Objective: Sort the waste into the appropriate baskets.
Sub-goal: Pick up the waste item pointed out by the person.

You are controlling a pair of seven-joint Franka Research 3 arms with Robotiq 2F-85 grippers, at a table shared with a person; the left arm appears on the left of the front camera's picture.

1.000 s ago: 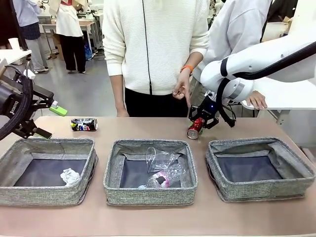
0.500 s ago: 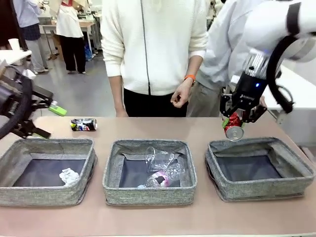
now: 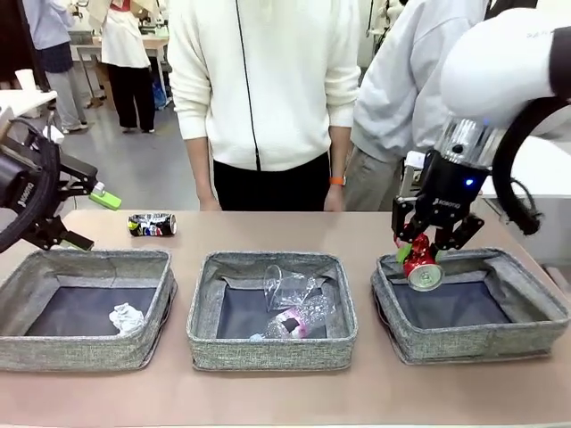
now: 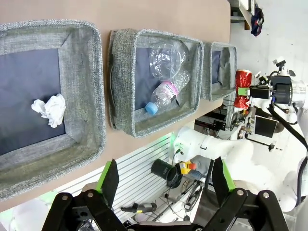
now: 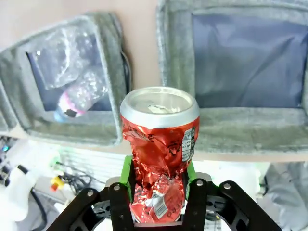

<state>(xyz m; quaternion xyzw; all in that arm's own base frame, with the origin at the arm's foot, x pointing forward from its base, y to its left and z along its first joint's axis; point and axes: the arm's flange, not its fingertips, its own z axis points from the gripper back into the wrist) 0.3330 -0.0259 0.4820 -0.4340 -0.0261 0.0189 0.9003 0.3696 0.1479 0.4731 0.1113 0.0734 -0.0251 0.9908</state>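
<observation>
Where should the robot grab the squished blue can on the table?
Probably around its crumpled middle, coming straight down. The dark blue can lies on its side on the table, ends pointing left and right, so the open left pincer could close on its near and far sides.

- Front view: fixed and raised on the robot's side. It faces 12 o'clock across the surface (image 3: 268, 397) at mid-range, with the middle basket (image 3: 272, 352) centred.
- Left wrist view: high and distant, rolled about a quarter turn. It looks down on the basket row.
- Right wrist view: close behind the crushed red can (image 5: 159, 139), looking down. The middle basket sits at 10 o'clock and the right basket (image 5: 240, 130) at 1 o'clock.
- Shared region: the middle basket, which appears in all three views.
</observation>
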